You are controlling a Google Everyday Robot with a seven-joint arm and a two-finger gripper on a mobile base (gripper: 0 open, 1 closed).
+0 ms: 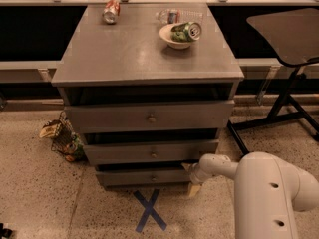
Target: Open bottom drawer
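Note:
The grey cabinet (149, 54) has three stacked drawer fronts. The bottom drawer (142, 176) is the lowest and narrowest, near the floor, with a small knob at its centre (153, 177). My gripper (192, 178) reaches in from the right on a white arm (259, 193) and sits at the bottom drawer's right end, low by the floor. A pale fingertip (193, 189) points down beside the drawer's corner.
On the cabinet top stand a white bowl holding a green can (180, 33), a red can (110, 11) and a plastic bottle (172, 16). A wire basket with trash (64, 138) sits left on the floor. A black chair (289, 59) stands right. A blue tape X (149, 211) marks the floor.

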